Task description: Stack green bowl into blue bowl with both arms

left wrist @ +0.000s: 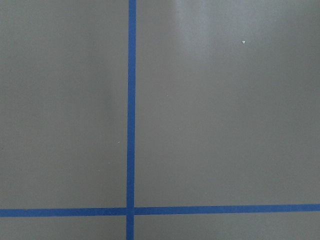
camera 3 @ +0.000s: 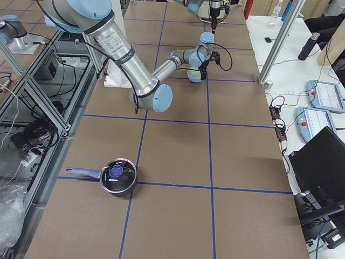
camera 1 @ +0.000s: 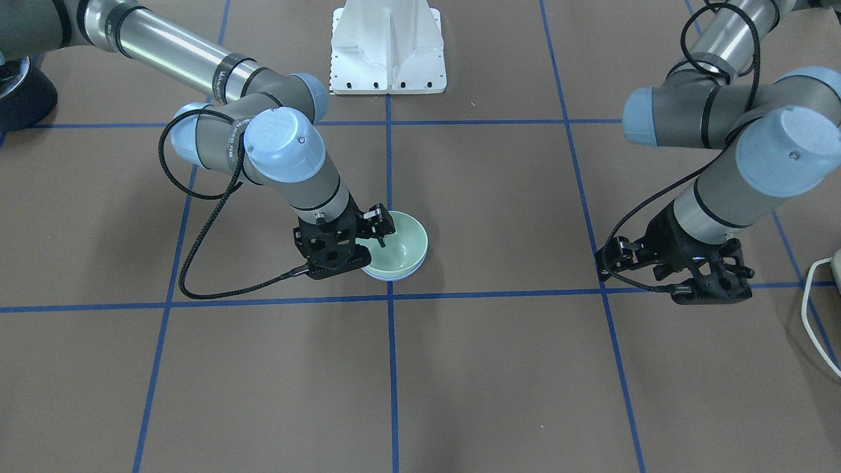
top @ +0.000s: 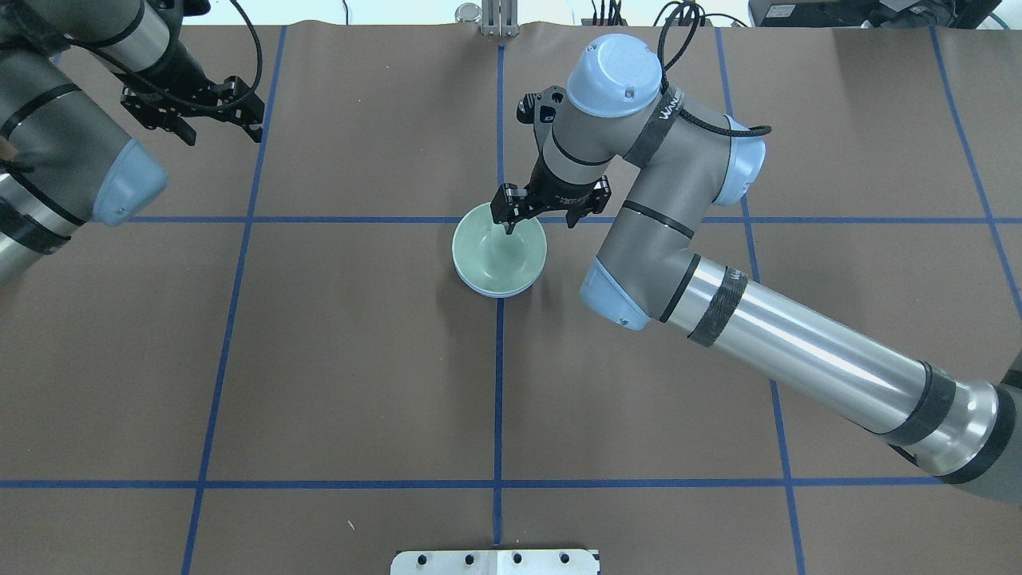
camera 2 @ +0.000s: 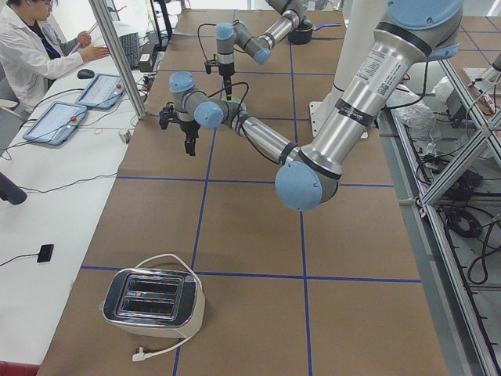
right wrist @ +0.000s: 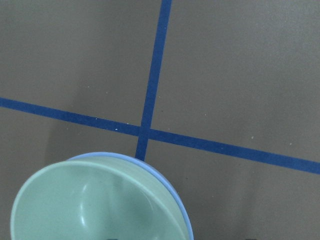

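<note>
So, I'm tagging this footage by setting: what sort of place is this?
Probably a robotics lab workcell: a left arm and right arm work over a table gridded with blue tape, and an operator sits at a side bench with control tablets.

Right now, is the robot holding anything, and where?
Nothing looks held. The right tool straddles the round pale green plastic bowl at its rim, jaws apart. The left tool is empty.
</note>
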